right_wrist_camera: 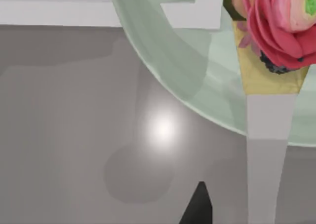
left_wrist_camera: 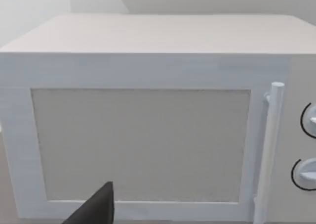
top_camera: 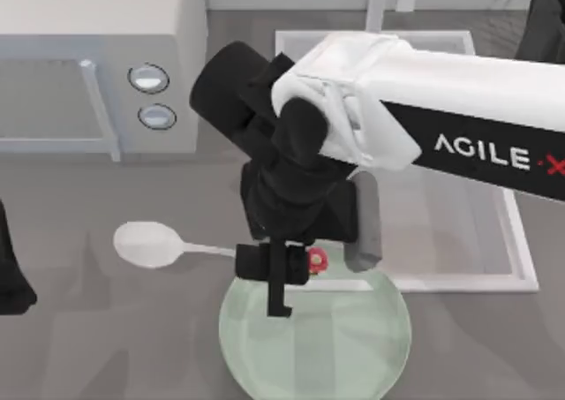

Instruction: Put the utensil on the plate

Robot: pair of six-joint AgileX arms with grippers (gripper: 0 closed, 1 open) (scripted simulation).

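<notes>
Grey table [top_camera: 88,329] | right gripper [top_camera: 275,272] clamps spoon [top_camera: 150,244] handle at plate [top_camera: 353,356] far rim, bowl off to the left | left gripper [top_camera: 11,276] parked far left, fingers: cannot tell

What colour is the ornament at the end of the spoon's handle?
A pink-red flower on a yellow base, on the spoon; the ornament shows best in the right wrist view.

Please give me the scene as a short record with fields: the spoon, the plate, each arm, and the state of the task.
spoon: white, bowl in the air over the table left of the plate, ornament end over the plate's rim
plate: pale green, near front edge, partly under the arm
right gripper: at the spoon's handle; jaws' grip unclear
left arm: parked at the table's left edge
microwave: door closed
task: spoon not yet fully on the plate
</notes>
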